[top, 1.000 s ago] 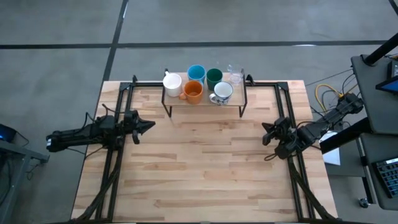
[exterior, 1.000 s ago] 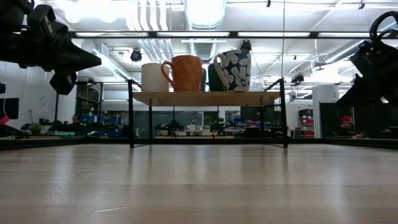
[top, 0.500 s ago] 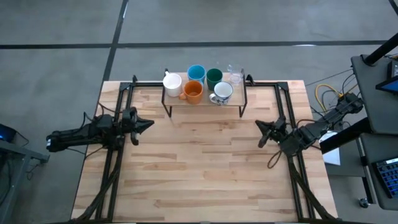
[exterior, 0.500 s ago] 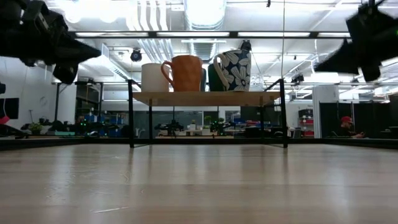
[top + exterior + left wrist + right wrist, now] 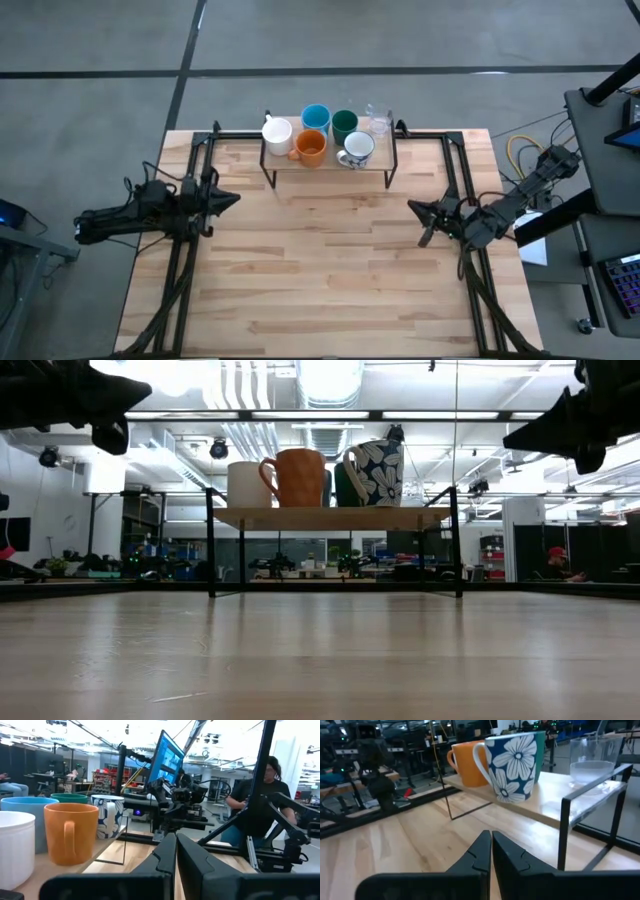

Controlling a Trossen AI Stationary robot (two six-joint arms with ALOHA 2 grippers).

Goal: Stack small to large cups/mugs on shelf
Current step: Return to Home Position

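We find the shelf (image 5: 378,158) at the top centre of the table (image 5: 320,270). On it stand five mugs (image 5: 311,147) in two rows, the glass (image 5: 378,122) upper right.

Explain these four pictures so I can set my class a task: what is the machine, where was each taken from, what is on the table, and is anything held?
It is a robot with two dark arms at a wooden table. One picture looks down from above, one looks level across the tabletop, and two come from cameras on the arms' wrists. The left gripper and right gripper, raised at either side, are both shut and hold nothing. On a small shelf stand a white mug, a light blue mug, an orange mug, a dark green cup, a flowered mug and a clear glass.
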